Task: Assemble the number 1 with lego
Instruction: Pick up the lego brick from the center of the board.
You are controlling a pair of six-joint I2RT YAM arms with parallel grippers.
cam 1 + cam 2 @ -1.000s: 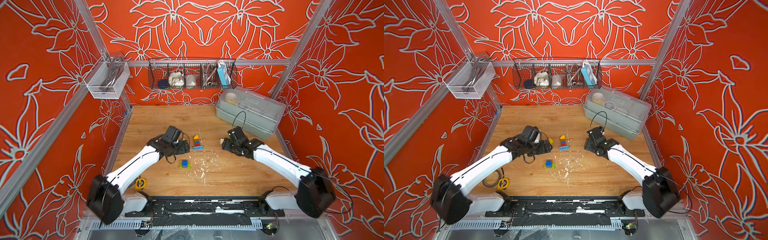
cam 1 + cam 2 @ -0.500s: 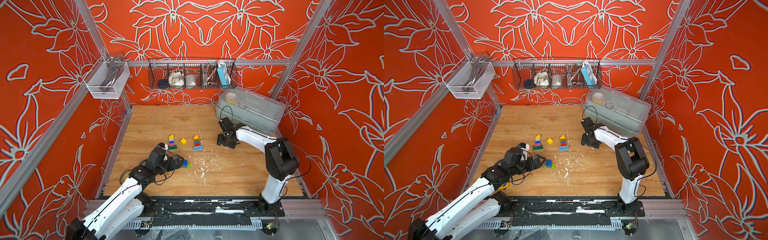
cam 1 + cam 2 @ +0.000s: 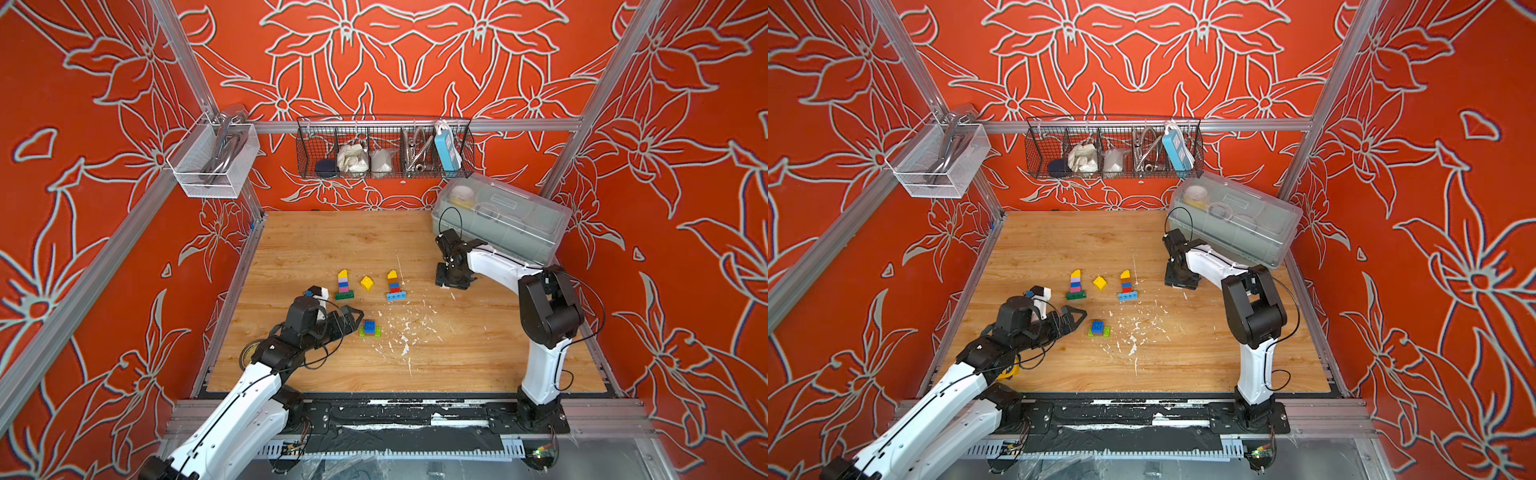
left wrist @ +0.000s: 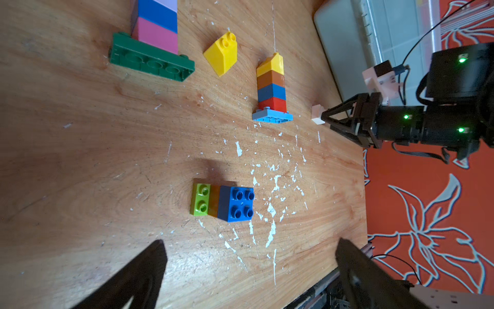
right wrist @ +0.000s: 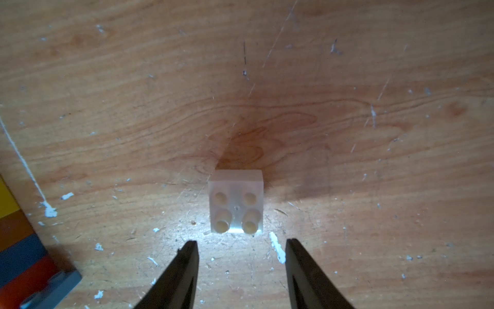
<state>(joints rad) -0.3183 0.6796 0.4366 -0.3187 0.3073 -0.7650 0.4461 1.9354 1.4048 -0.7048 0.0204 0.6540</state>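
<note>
Two lego stacks lie flat on the table: yellow, lilac, blue and pink on a dark green base, and yellow, brown, blue and red on a light blue plate. A loose yellow sloped brick lies between them. Nearer the front, a blue brick on a lime plate sits just ahead of my open, empty left gripper. My right gripper points down at the table, jaws apart. A white brick stands just beyond its fingertips, not between them.
A clear lidded plastic box stands at the back right, close behind the right arm. A wire basket hangs on the back wall and a white mesh basket on the left. White flecks litter the middle.
My left arm drew back from the dark green stack toward the front left, ending beside the blue-and-lime piece. My right arm folded back toward the box, and its jaws have narrowed.
</note>
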